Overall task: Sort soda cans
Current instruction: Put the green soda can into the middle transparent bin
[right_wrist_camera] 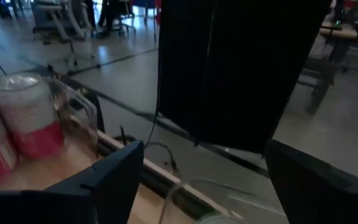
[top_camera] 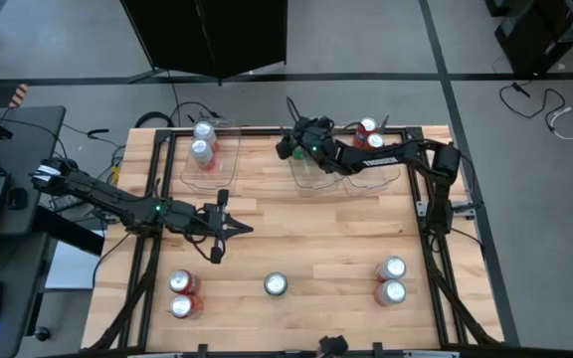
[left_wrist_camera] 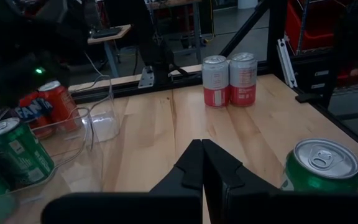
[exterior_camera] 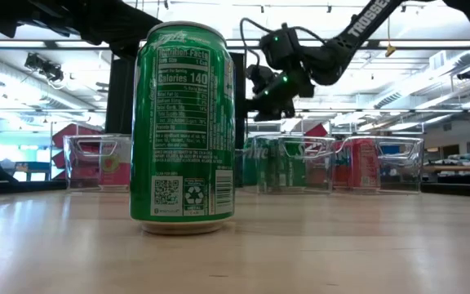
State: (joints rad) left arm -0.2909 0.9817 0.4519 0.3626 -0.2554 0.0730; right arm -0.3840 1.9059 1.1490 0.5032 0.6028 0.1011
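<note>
- High view: right gripper [top_camera: 291, 145] was over the middle bin [top_camera: 311, 177] at the far edge, jaws spread, nothing visibly held. Judged a drop-off step for a green can. Left gripper [top_camera: 235, 228] hung mid-table, fingers shut, empty. Loose cans left at the near edge: red pair [top_camera: 182, 294], one green can [top_camera: 276, 285], second pair [top_camera: 391, 280]. Left bin [top_camera: 229, 164] had two silver-white cans [top_camera: 204, 141]; right bin [top_camera: 384, 179] had red ones [top_camera: 369, 132].
- Low view: green can [exterior_camera: 184, 126] stood upright close to the lens, long axis vertical, label panel facing the camera. Right gripper [exterior_camera: 261, 90] hovered above the bin row.
- Left wrist view: closed fingertips [left_wrist_camera: 202, 163] pointed toward an upright pair of cans [left_wrist_camera: 230, 79]; green can top [left_wrist_camera: 322, 163] was beside them.
- Right wrist view: fingers [right_wrist_camera: 120, 168] wide apart, bin rim below.
- Next move, my read: clear the bin, then take the near green can from above.
</note>
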